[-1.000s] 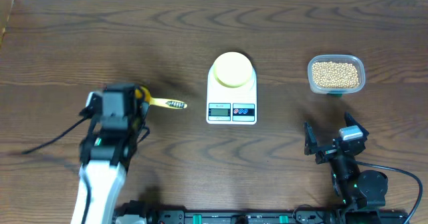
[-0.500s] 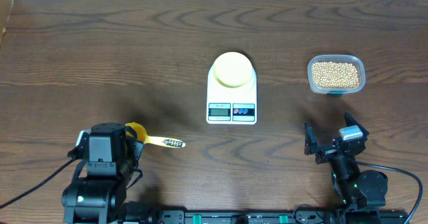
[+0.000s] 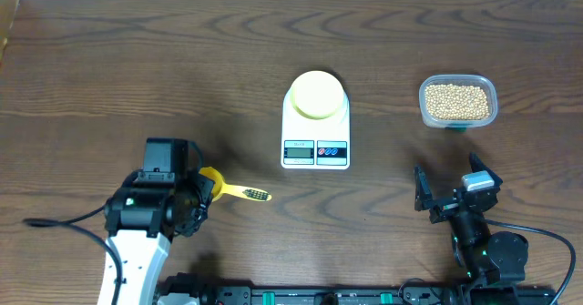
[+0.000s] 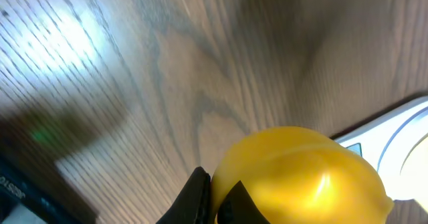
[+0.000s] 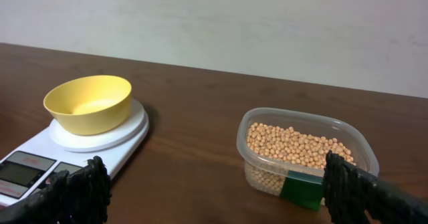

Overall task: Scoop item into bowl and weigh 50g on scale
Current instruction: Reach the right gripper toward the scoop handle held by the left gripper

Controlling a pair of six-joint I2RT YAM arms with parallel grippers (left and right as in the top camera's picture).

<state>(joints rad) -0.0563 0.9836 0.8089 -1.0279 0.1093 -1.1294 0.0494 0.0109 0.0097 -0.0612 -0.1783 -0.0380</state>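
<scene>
- Nothing I can read: the scale (image 3: 315,152) has a small display and two buttons on its front, but the print is too small from above, and in the right wrist view the panel is cut off
- A green label (image 5: 300,190) sits on the near wall of the clear tub (image 5: 262,174); no words show on it
- The beans (image 3: 457,101) all lie in that tub, right of the scale and well apart from it
- The pale yellow bowl (image 3: 316,94) stands on the scale's platform, with nothing in it
- The left gripper (image 3: 196,196) is clamped on the rounded end of a yellow scoop (image 3: 239,192), handle pointing right, low over the near-left wood
- The right gripper (image 3: 450,183) hangs with jaws wide and holds nothing, nearer than the tub
- The table (image 3: 109,59) has bare wood across its left half and between scale and tub; its far edge meets the pale wall
</scene>
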